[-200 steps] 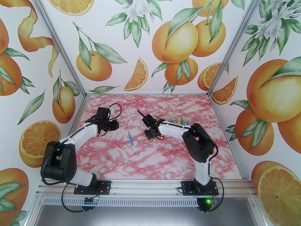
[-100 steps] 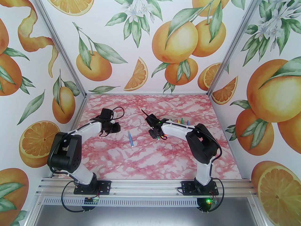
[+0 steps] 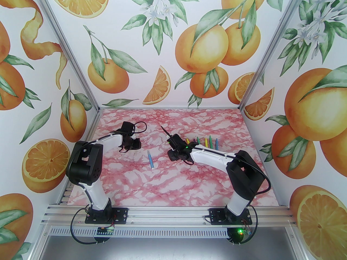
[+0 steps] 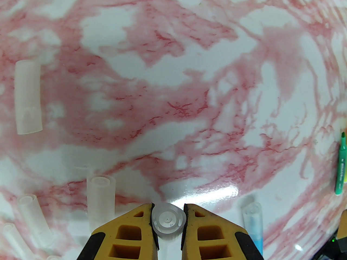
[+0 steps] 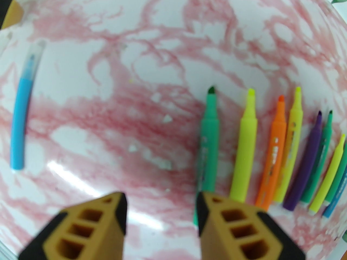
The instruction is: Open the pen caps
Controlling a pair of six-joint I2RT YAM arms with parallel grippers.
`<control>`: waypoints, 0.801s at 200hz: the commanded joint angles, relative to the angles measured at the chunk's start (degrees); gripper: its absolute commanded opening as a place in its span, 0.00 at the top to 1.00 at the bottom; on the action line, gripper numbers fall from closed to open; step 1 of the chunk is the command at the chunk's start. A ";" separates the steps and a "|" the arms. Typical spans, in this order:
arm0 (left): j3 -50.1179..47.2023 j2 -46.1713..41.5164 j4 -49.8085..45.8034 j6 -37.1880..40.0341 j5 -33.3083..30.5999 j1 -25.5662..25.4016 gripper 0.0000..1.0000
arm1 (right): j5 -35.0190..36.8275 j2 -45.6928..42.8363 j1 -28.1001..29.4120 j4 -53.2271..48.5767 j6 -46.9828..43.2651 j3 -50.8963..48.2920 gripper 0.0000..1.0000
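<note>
The pink-marbled surface (image 3: 173,188) is carrying everything. The left arm (image 3: 105,145) and right arm (image 3: 211,156) are reaching in from the near edge over its far half.

The left end effector (image 4: 168,213) is hanging toward the left edge, its fingers pressing in on a clear cap (image 4: 168,222). The cap is showing its round end to the wrist camera, its long axis running along the fingers. The right end effector (image 5: 161,202) is hovering with its fingers spread and nothing between them, just beside the near end of a green pen (image 5: 210,145).

That pen is heading a row of uncapped pens (image 5: 275,156) lying side by side toward the far right corner, long axes running near to far, tips pointing at the far edge. A blue pen (image 3: 151,160) is lying alone mid-surface, also running roughly near to far, its capped end pointing toward the far edge.

Several loose caps (image 4: 28,96) are lying flat near the left end effector, on its left-edge side.
</note>
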 commanded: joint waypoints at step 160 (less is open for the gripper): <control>1.13 -6.26 1.75 -0.27 -1.72 -0.74 0.45 | -5.57 -0.78 4.82 7.29 5.90 -0.65 0.51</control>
